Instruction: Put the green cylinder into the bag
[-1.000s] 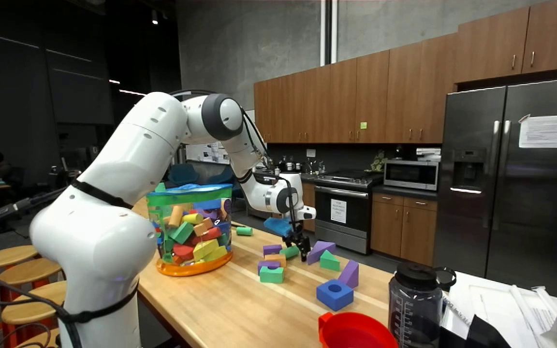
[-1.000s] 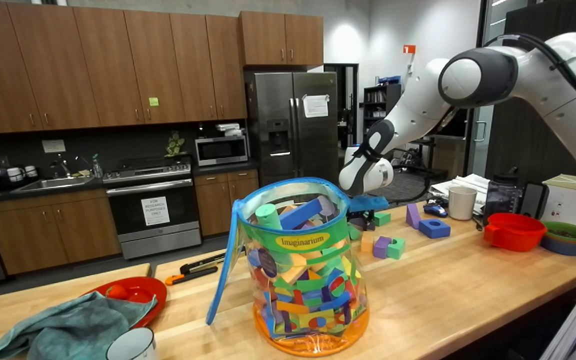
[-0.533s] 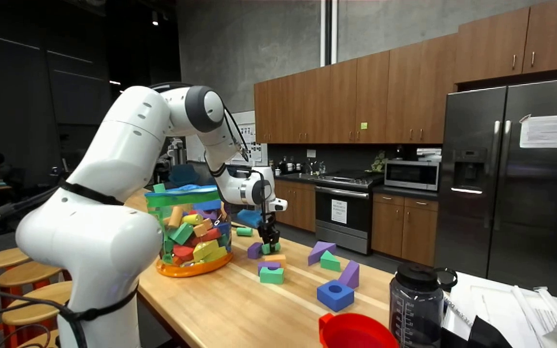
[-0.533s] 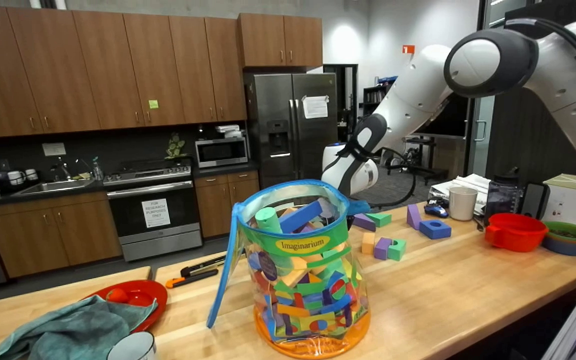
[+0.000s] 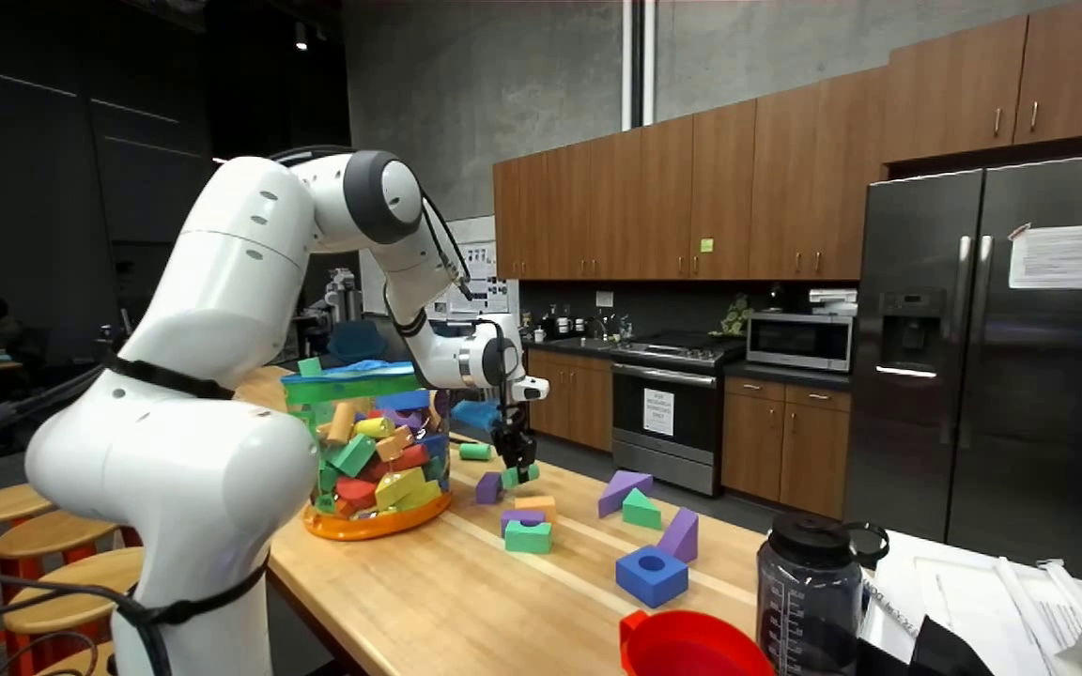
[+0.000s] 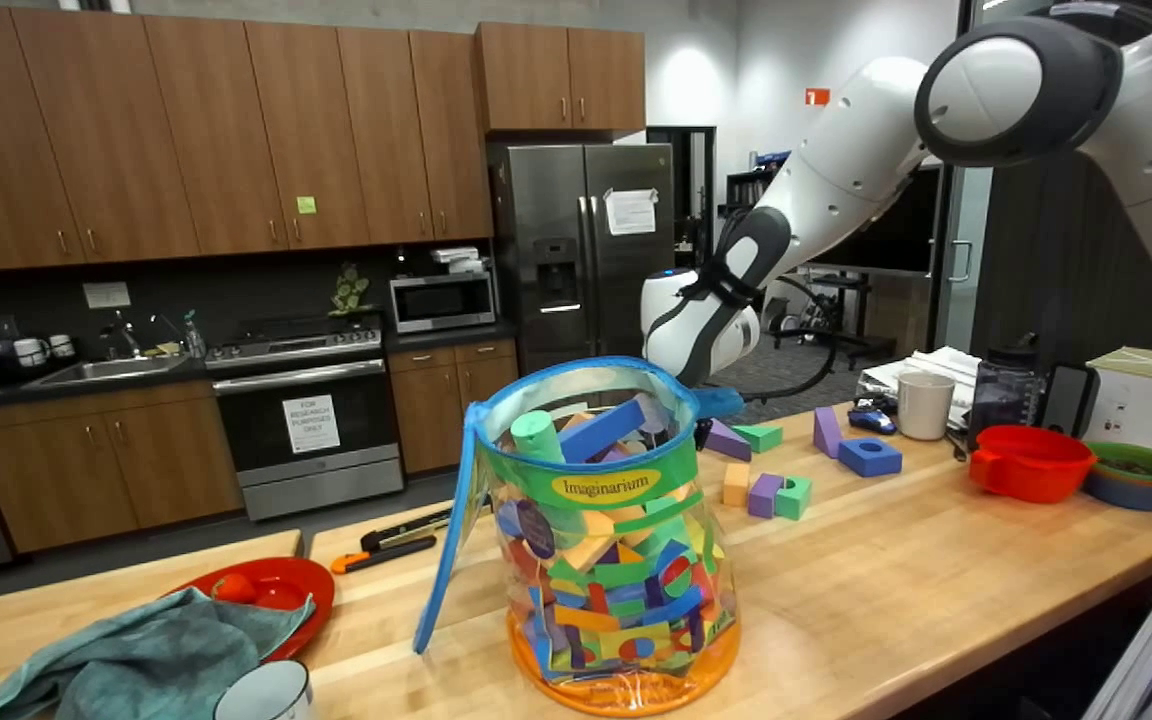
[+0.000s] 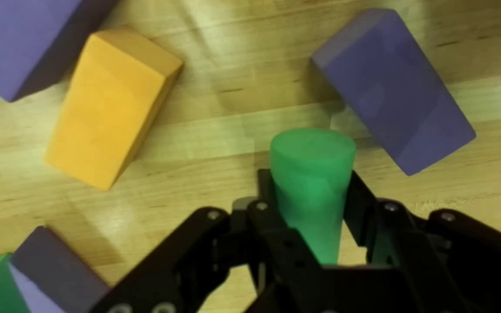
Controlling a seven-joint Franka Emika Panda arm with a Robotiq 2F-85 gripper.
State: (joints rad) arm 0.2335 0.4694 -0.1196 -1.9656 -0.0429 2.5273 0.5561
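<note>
My gripper [image 7: 309, 177] is shut on a green cylinder [image 7: 313, 204], one finger against either side, the cylinder's round end facing up in the wrist view. In an exterior view the cylinder [image 5: 532, 472] shows at the tips of my gripper [image 5: 519, 469], low over the table or on it; I cannot tell which. The see-through bag [image 5: 353, 385] stands to the left there, full of blocks. From the opposite side the bag [image 6: 526, 481] hides the fingers and the held cylinder, and its blue-edged lid [image 6: 444, 560] hangs open.
Another green cylinder [image 5: 475, 452] lies near the bag. A purple block [image 5: 488, 487] sits beside the held cylinder. Orange [image 5: 546, 507], purple and green blocks lie in front; wedges and a blue block [image 5: 652, 575] are farther right, with a red bowl [image 5: 691, 643] and bottle [image 5: 806, 591].
My gripper has moved towards the bag and closed on the green cylinder, rising slightly at the end. The purple block beside it has shifted towards the bag too.
</note>
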